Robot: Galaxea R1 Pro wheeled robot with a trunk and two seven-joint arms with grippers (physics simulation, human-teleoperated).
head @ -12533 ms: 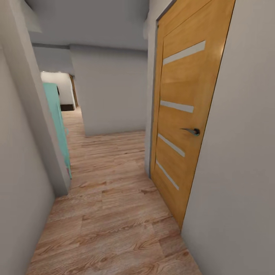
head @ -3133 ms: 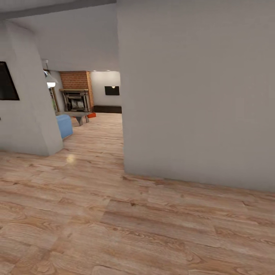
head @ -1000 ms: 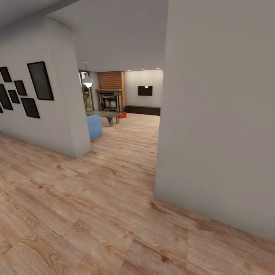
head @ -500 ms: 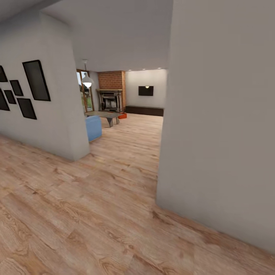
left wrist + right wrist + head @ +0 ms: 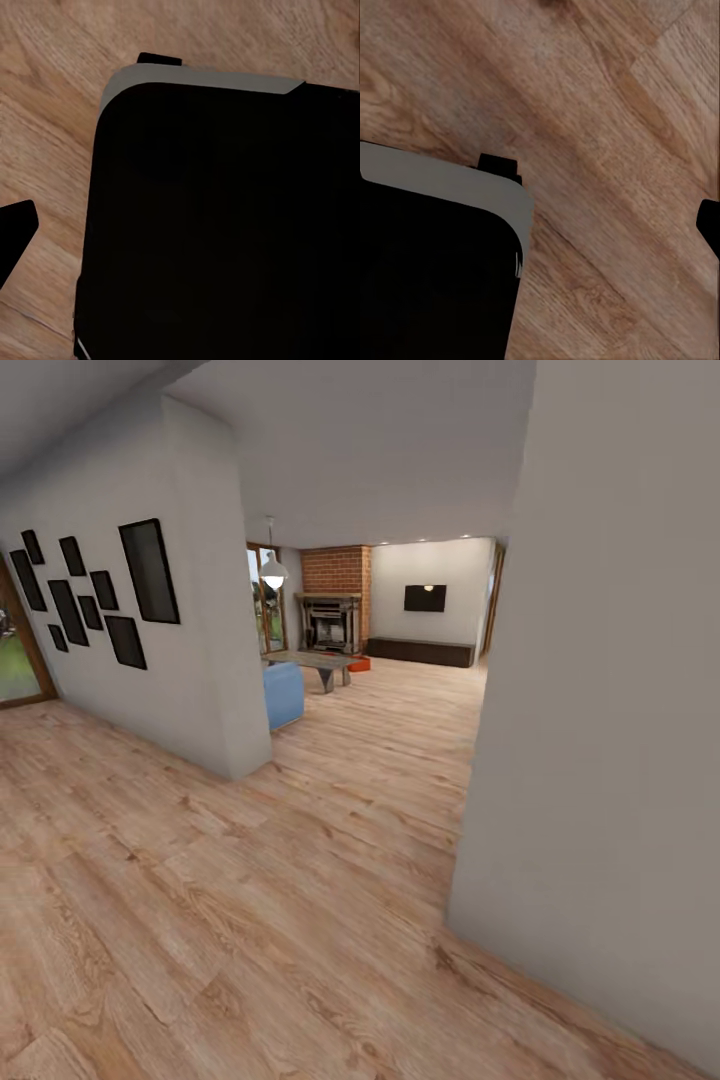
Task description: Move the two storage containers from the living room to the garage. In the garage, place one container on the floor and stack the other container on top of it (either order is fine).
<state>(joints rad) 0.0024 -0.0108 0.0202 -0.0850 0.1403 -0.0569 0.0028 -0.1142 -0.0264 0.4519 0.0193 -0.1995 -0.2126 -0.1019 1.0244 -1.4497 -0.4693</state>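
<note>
**A:** What is the head camera taking in?

**B:** It is looking across a wood-plank floor (image 5: 250, 880) toward the living room (image 5: 400, 650), which is opening up at about twelve o'clock between two grey walls. A wall corner (image 5: 215, 620) is standing at ten o'clock, carrying a cluster of black picture frames (image 5: 100, 595). A big grey wall (image 5: 620, 710) is blocking everything from one to four o'clock.

**A:** And the storage containers?

**B:** One small red-orange shape (image 5: 359, 664) is sitting on the floor far off at twelve o'clock, just beside the low table (image 5: 310, 660) and in front of the fireplace (image 5: 331, 624) under the brick chimney (image 5: 336, 570). It is too small to tell whether it is one bin or both.

**A:** Anything else in there?

**B:** A blue seat (image 5: 284, 695) is sitting near the wall corner, a white pendant lamp (image 5: 272, 572) is hanging above it, and a dark low bench (image 5: 420, 652) is running along the back wall beneath a black screen (image 5: 425, 597).

**A:** How are the grippers standing?

**B:** I cannot tell for either. Both wrist views are showing the robot's black base (image 5: 217, 225) over the planks, plus a dark tip at the edge (image 5: 15, 236) and another (image 5: 710, 221).
</note>
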